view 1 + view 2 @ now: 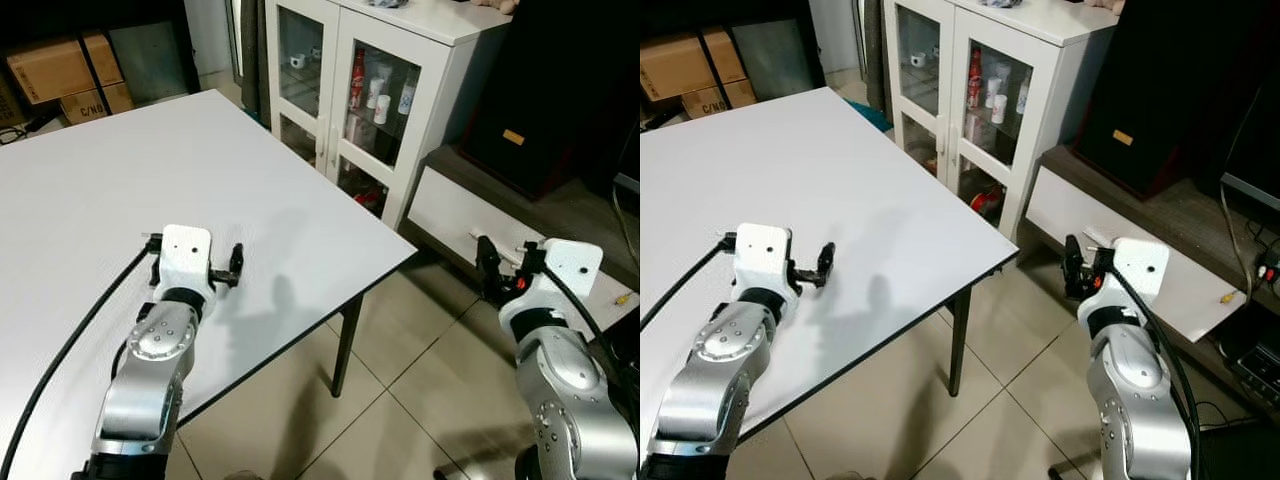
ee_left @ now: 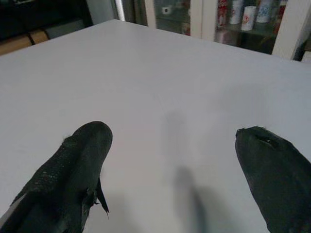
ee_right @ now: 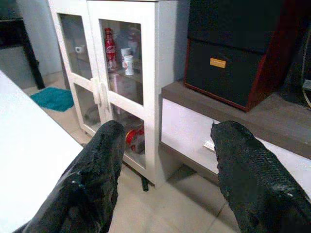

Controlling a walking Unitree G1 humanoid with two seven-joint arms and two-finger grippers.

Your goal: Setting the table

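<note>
The white table (image 1: 150, 160) spreads across the left, a plain top with my arm's shadow (image 1: 270, 320) on it. My left gripper (image 1: 195, 265) hovers low over the table near its front edge, open, with nothing between its black fingers (image 2: 77, 160). To the right, off the table and over the tiled floor, my right gripper (image 1: 510, 268) is open too and faces the cabinet. Its fingers (image 3: 104, 155) hold nothing.
A white glass-door cabinet (image 1: 370, 90) with bottles and cups stands behind the table's far right corner. A low white bench (image 1: 450, 200) and a dark cabinet (image 1: 560, 90) sit to the right. Cardboard boxes (image 1: 70, 70) are at the back left. A teal mat (image 3: 53, 97) lies on the floor.
</note>
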